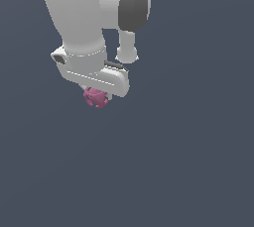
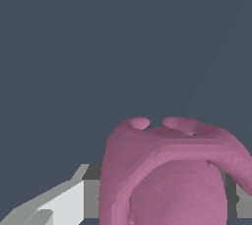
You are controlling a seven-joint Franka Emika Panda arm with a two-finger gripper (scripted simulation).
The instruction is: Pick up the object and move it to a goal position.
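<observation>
Jaws are mostly hidden: in the exterior view they are covered by the white hand body, and in the wrist view only grey and white finger parts are seen at either side of the pink mass. Whether they are clamped on it or merely set around it cannot be told from these views.

Largest in the scene, the Panda arm is seen coming down from the top of the exterior view, its thick white links angled slightly toward the exterior view's right, with a dark grey joint cap at the upper right. The gripper is pointed downward at the arm's lower end.

Directly beneath the hand body, touching its underside, the magenta-pink lumpy object is seen, narrower than the hand above it. In the wrist view the object is shown close up, with a curved ridge arching over a rounded core, lying between the finger parts.

No writing or labels can be read anywhere.
</observation>
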